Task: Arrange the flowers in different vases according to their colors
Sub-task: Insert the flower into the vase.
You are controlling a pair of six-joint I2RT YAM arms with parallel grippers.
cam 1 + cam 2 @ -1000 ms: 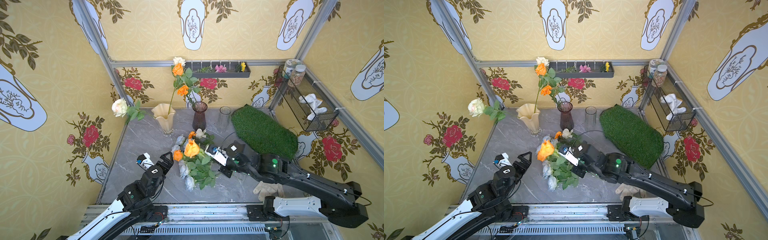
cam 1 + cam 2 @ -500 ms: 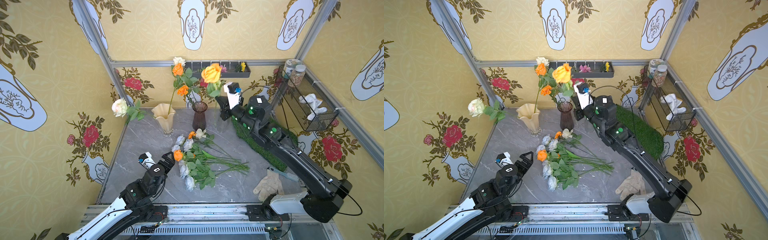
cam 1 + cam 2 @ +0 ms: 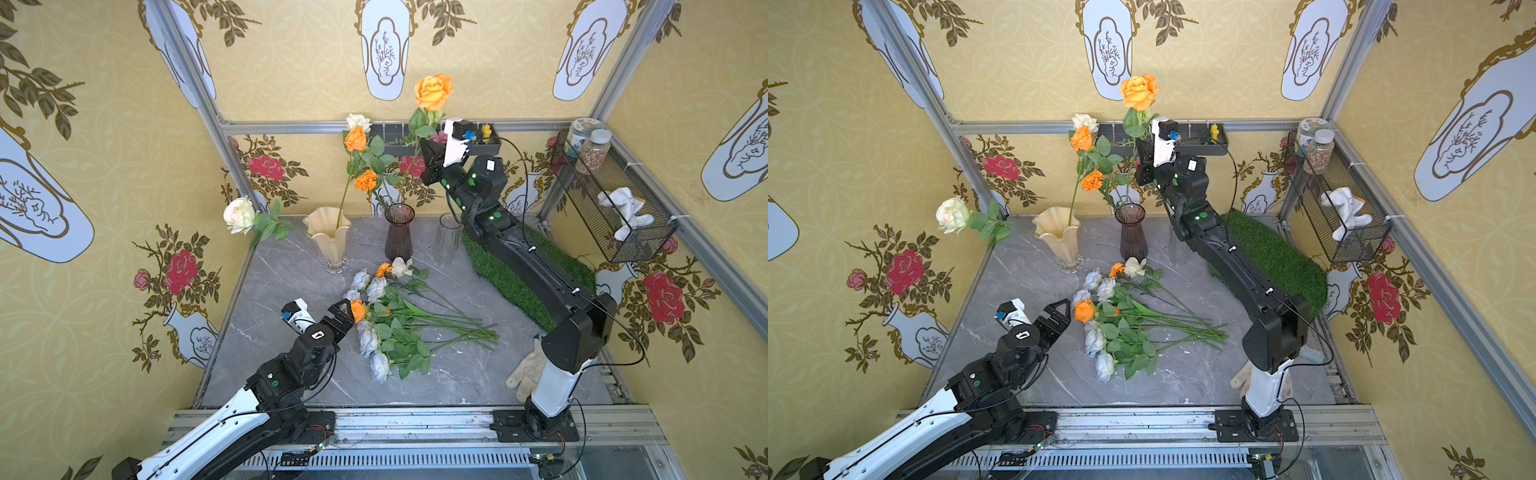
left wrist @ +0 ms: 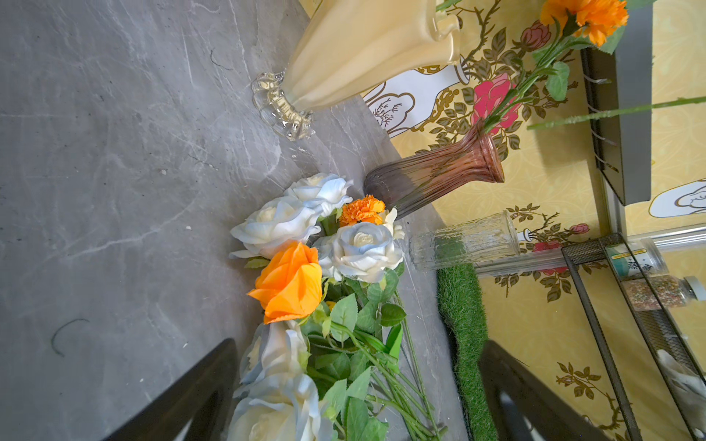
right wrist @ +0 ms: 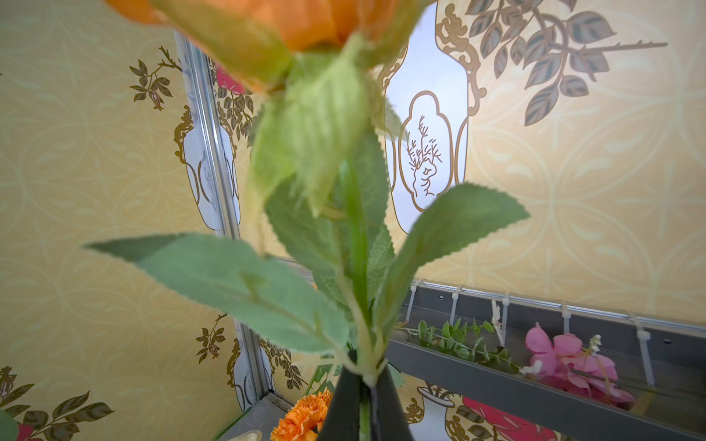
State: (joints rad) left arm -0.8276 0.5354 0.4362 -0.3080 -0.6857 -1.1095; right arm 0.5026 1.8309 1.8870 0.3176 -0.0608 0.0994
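Note:
My right gripper (image 3: 430,154) (image 3: 1142,160) is raised at the back, above the dark purple vase (image 3: 399,232), shut on the green stem of an orange rose (image 3: 433,91) (image 5: 305,19) that stands upright over it. The cream-yellow vase (image 3: 328,237) holds a cream-white rose (image 3: 240,215) leaning left. An orange marigold (image 3: 365,180) stands in the purple vase. The clear glass vase (image 3: 448,239) holds nothing. Several flowers (image 3: 395,316) lie piled mid-table. My left gripper (image 3: 338,316) (image 4: 359,401) is open, low beside the pile's orange rose (image 4: 290,282), with nothing between its fingers.
A green turf mat (image 3: 523,270) lies under the right arm. A wire basket (image 3: 615,199) with jars hangs on the right wall. A shelf tray (image 3: 490,143) with small sprigs is on the back wall, just behind the right gripper. A white glove (image 3: 525,370) lies at front right.
The right arm has carried the orange rose from the pile up to the back, above the purple vase. The left gripper has edged slightly toward the pile.

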